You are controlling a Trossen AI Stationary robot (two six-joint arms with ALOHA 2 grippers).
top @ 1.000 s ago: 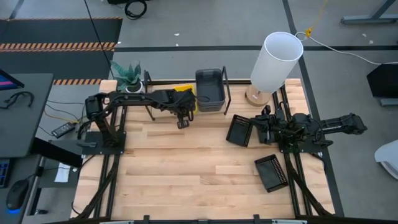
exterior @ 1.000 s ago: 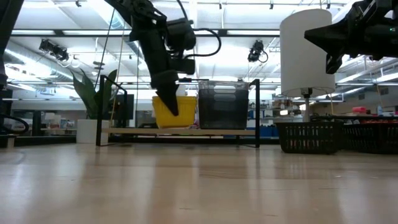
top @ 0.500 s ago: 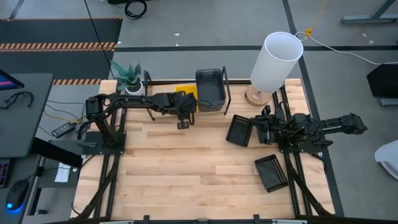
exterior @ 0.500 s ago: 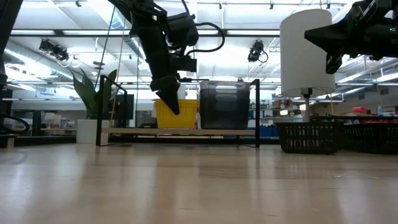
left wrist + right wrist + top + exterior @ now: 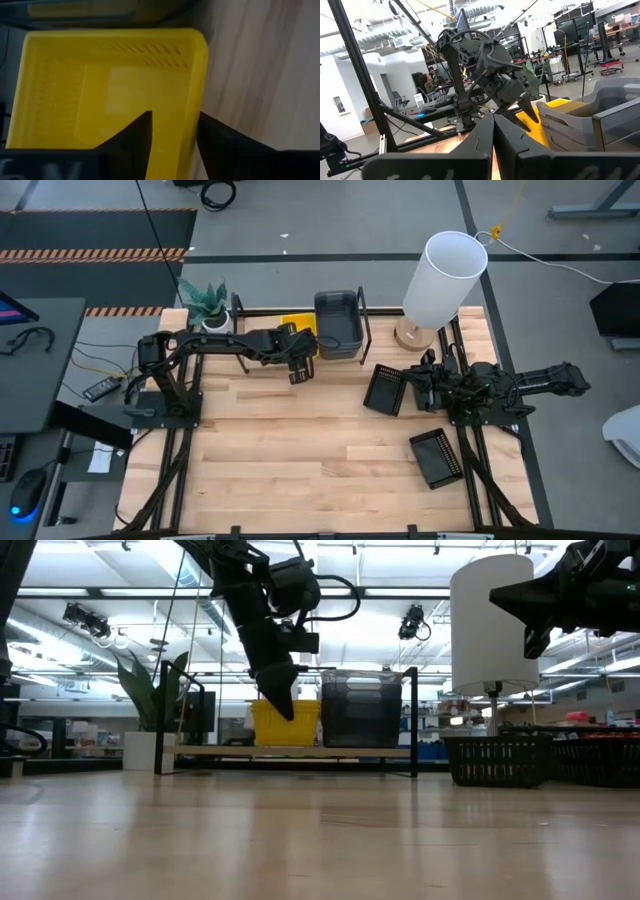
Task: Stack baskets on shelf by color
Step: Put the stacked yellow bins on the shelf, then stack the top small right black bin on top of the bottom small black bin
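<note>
A yellow basket (image 5: 302, 726) stands on the shelf (image 5: 220, 751), on its base, beside stacked dark grey baskets (image 5: 360, 710). My left gripper (image 5: 174, 120) is open just above the yellow basket's near wall (image 5: 196, 85). One finger is over the inside and one over the outside; I see no touch. Two black baskets (image 5: 386, 388) (image 5: 437, 457) lie on the table at the right. My right gripper (image 5: 493, 135) is shut and empty, held above the table by the nearer-to-shelf black basket.
A white lamp (image 5: 445, 275) stands at the shelf's right end and a potted plant (image 5: 205, 300) at its left end. The shelf's black wire end loops (image 5: 412, 720) rise at both ends. The wooden table (image 5: 300, 450) lies bare in front of the shelf.
My left gripper has opened and let go of the yellow basket. The basket hung tilted just off the shelf a second ago and now sits level on the board. The gripper has risen a little and shifted slightly toward the grey baskets.
</note>
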